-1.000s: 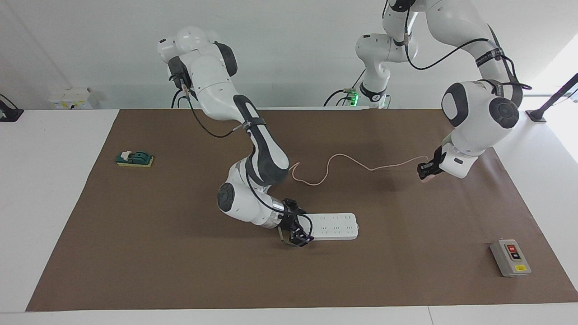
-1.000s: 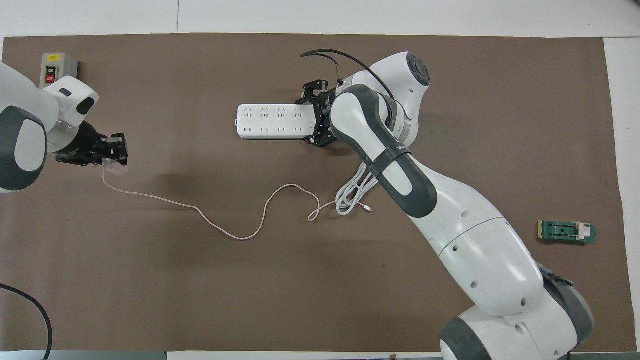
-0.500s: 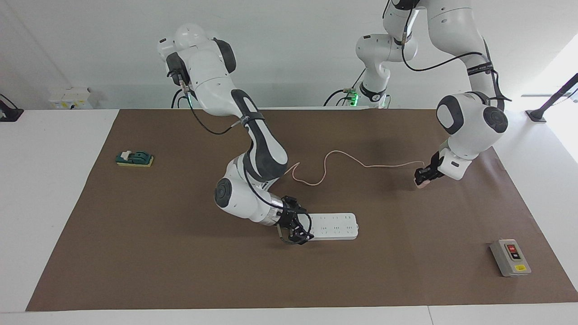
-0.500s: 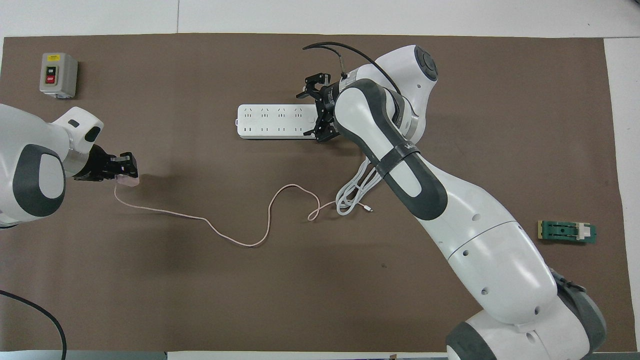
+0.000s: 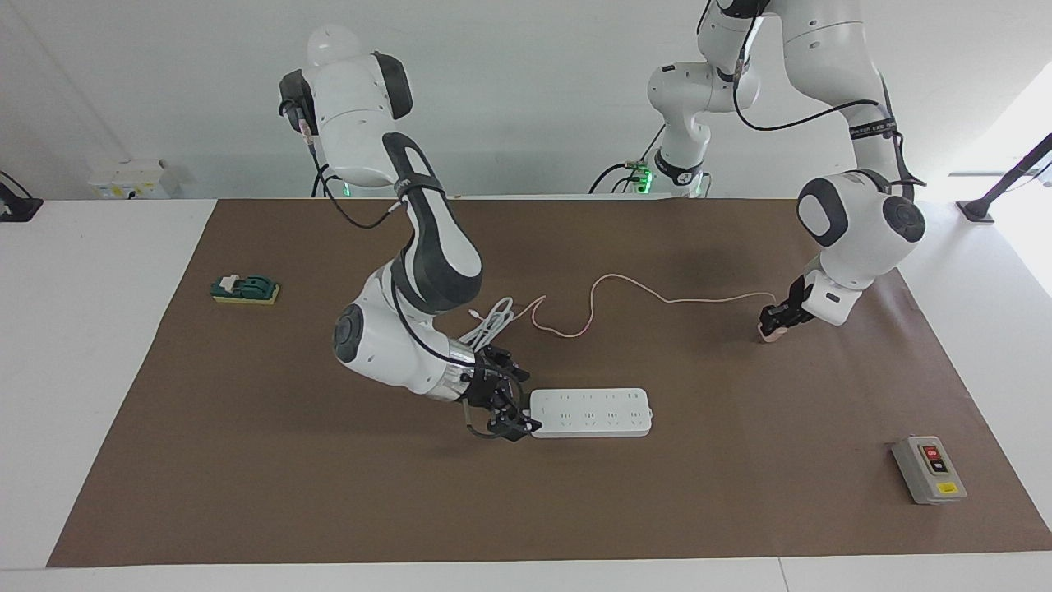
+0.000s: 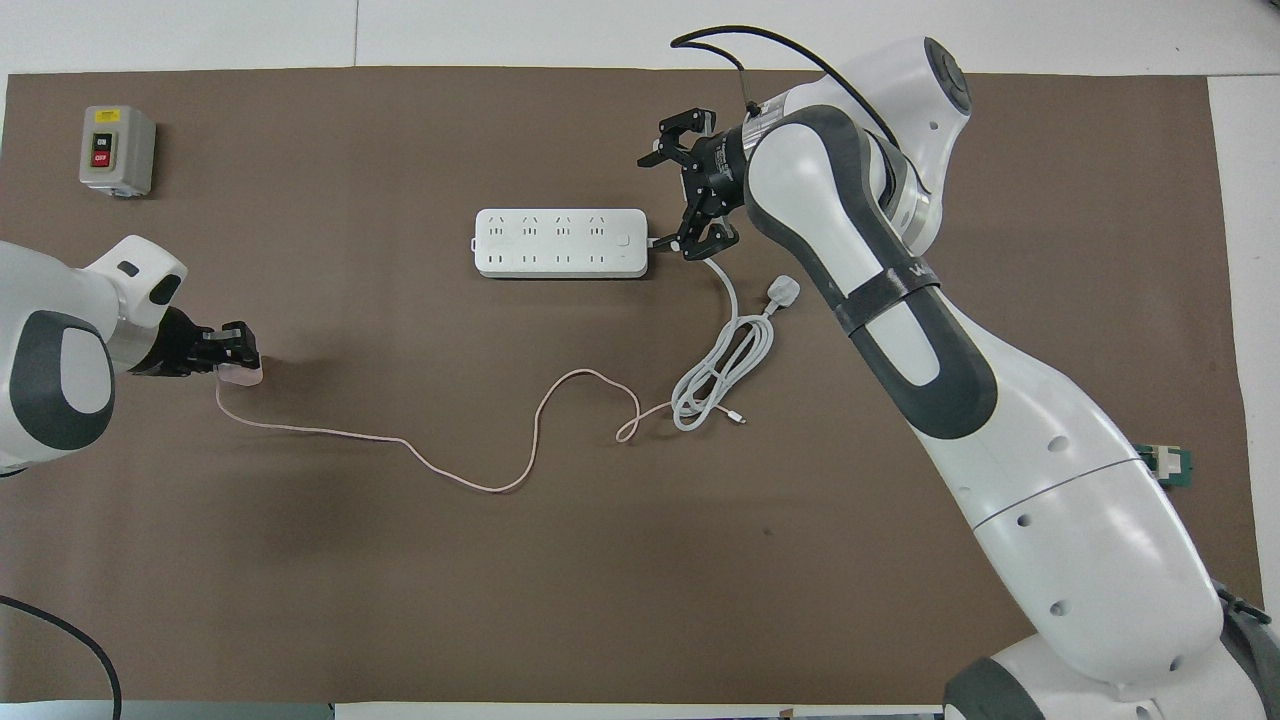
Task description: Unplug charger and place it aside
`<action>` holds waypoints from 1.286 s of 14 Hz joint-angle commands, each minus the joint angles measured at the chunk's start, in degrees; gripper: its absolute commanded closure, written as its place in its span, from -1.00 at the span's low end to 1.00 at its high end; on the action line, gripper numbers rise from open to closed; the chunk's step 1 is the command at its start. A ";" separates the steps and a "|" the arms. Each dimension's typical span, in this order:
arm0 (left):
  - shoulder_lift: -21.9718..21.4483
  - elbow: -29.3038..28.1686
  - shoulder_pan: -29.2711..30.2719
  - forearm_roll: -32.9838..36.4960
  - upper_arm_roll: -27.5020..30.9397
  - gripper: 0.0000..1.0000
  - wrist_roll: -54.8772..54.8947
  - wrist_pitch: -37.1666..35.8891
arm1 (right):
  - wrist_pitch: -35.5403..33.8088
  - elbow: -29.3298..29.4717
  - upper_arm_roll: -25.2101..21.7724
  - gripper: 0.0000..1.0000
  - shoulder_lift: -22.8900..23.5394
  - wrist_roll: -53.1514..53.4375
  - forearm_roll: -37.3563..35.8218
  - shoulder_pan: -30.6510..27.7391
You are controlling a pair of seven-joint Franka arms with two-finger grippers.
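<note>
The charger, a small pale pink cube (image 5: 768, 334) (image 6: 243, 376), is out of the white power strip (image 5: 592, 411) (image 6: 560, 242). My left gripper (image 5: 775, 319) (image 6: 232, 352) is shut on it, low over the mat toward the left arm's end of the table. Its thin pink cable (image 5: 626, 285) (image 6: 450, 466) trails across the mat to the middle. My right gripper (image 5: 519, 403) (image 6: 668, 200) is open and empty, just off the strip's end that faces the right arm's end of the table.
The strip's white cord (image 5: 491, 319) (image 6: 722, 372) lies coiled nearer to the robots, ending in a three-pin plug (image 6: 782, 293). A grey switch box (image 5: 929, 469) (image 6: 117, 150) sits toward the left arm's end. A green block (image 5: 245, 289) (image 6: 1172, 466) sits toward the right arm's end.
My right gripper has drawn back off the strip's end toward the right arm's end of the table, uncovering the white cord and plug. My left gripper has shifted a little with the charger.
</note>
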 commanded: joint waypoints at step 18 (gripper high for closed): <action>-12.75 18.76 0.86 5.78 -0.95 -1.00 -3.76 -25.76 | -31.89 -9.52 -8.11 -1.00 -27.08 -59.97 -34.12 -9.40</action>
